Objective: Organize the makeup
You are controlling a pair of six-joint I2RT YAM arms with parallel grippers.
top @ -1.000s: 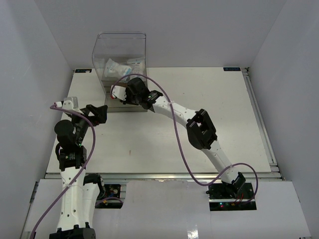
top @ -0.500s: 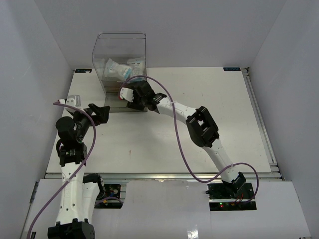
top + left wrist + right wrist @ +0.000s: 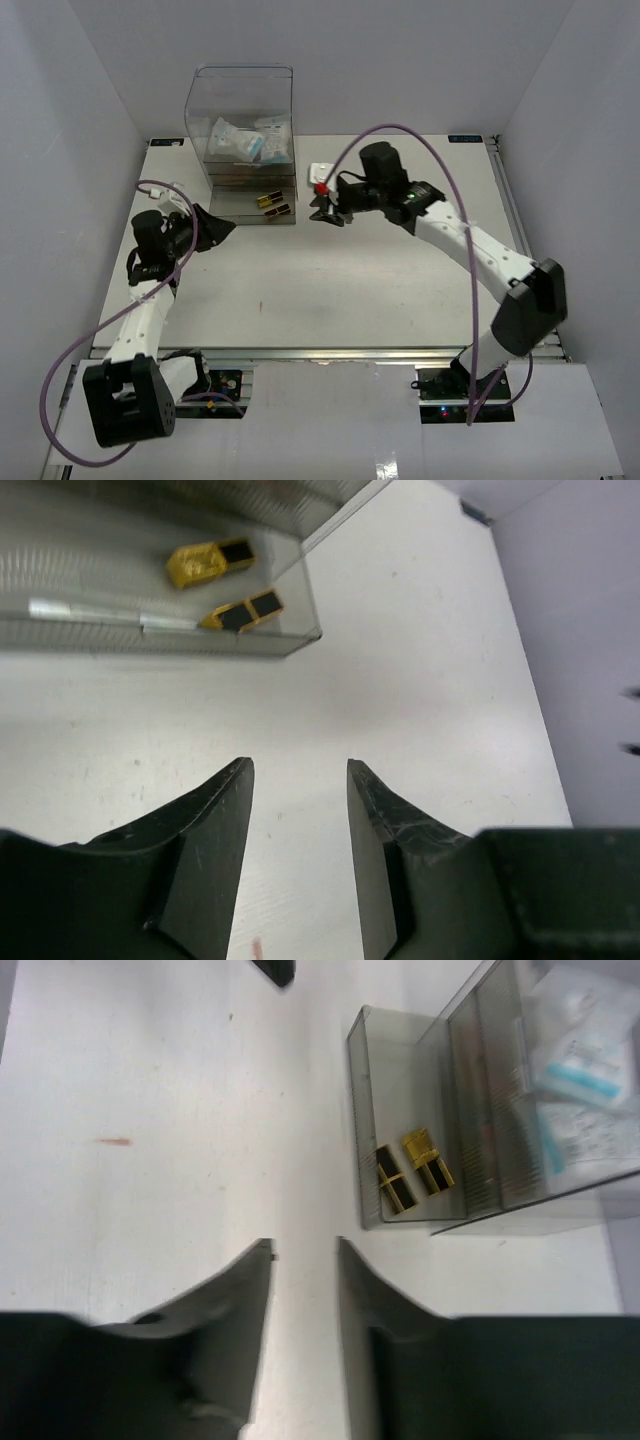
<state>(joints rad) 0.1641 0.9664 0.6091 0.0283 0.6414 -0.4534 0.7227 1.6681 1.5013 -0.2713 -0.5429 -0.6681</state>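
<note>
Both gold tubes (image 3: 272, 203) lie side by side in the low front tray of the clear box (image 3: 240, 90), between the two grippers, and the packets (image 3: 245, 140) sit in the bin above, so like seems sorted with like. The left gripper (image 3: 300, 770) and right gripper (image 3: 305, 1250) both have their jaws parted and empty. A second ago the right one was down at that tray; now it has drawn back.
</note>
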